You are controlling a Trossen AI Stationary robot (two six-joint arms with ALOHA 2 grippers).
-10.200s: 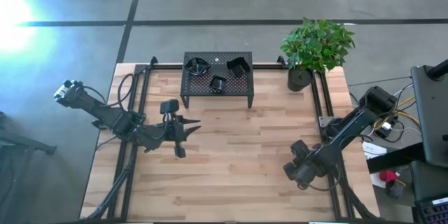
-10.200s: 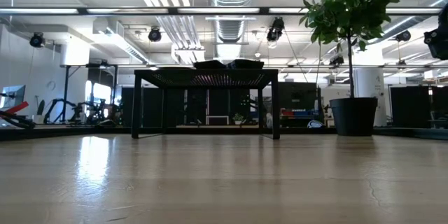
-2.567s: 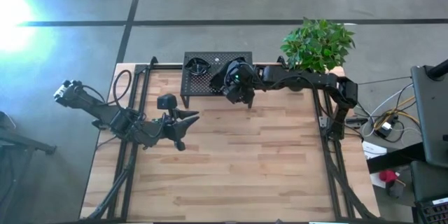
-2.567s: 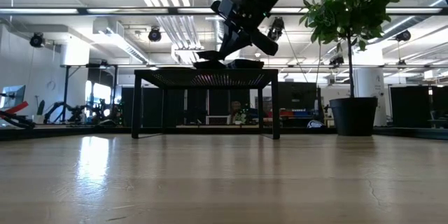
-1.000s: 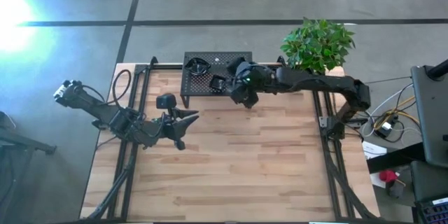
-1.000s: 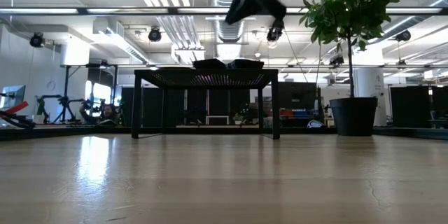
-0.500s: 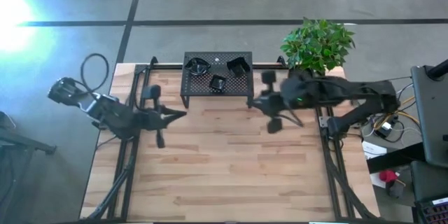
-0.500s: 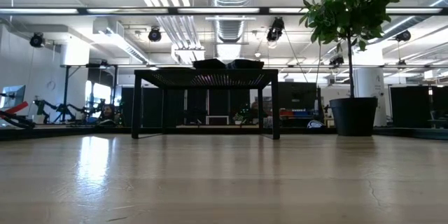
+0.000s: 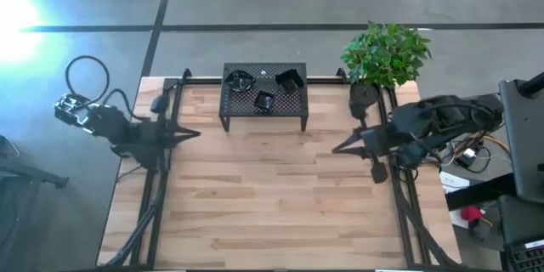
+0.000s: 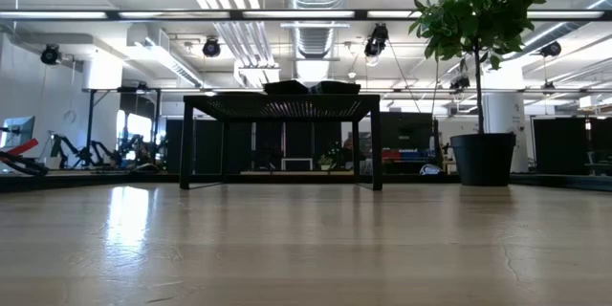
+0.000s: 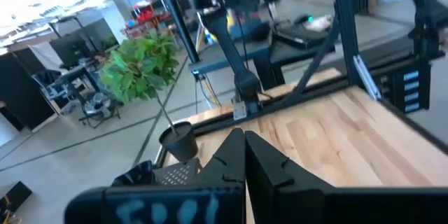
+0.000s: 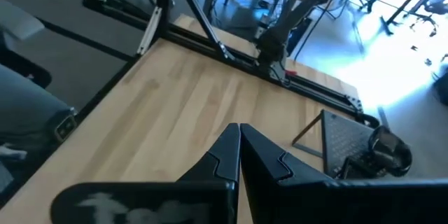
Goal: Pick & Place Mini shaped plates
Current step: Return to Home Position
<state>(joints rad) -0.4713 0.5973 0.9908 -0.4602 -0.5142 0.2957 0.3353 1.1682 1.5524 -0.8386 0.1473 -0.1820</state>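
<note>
Now the mini shaped plates (image 9: 264,99) are sitting in three small dark clusters on the black rack (image 9: 287,108) at the bench's (image 9: 272,204) 12 o'clock edge, with nothing holding them. The left pincer (image 9: 192,133) is hanging at 9 o'clock and the right pincer (image 9: 337,148) at 3 o'clock, each pressed together on nothing. By their looks, the plates are probably light, stiff, slick and easily chipped; pinching across a raised rim seems safest.

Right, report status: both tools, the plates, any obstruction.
Left tool shut, left side; right tool shut, right side, both empty. Tiny dark mini plates on black perforated metal rack. Green potted plant beside rack, clear of both tools.
</note>
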